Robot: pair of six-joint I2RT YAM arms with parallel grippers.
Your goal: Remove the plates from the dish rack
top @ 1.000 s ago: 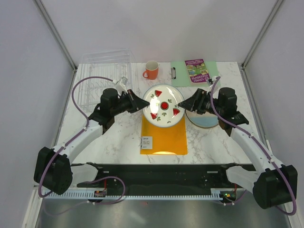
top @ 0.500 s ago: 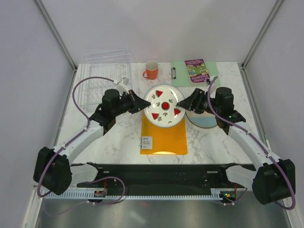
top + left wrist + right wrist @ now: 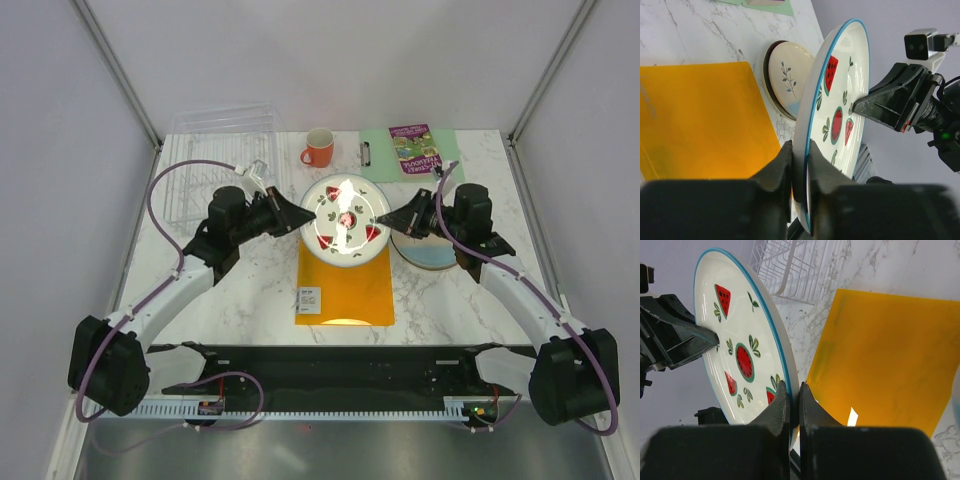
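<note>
Top external view: plate (image 3: 346,221) at frame centre, above folder (image 3: 345,290) | left gripper (image 3: 303,217) clamped on its left rim, right gripper (image 3: 385,219) clamped on its right rim | stack (image 3: 435,255) lies right of centre, nearer right gripper | rack (image 3: 215,135) upper left.

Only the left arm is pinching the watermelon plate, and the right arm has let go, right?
Not quite. Both arms pinch the watermelon plate. The left gripper has its jaws shut on one edge, and the right wrist view shows the right gripper with its jaws shut on the opposite edge.
</note>
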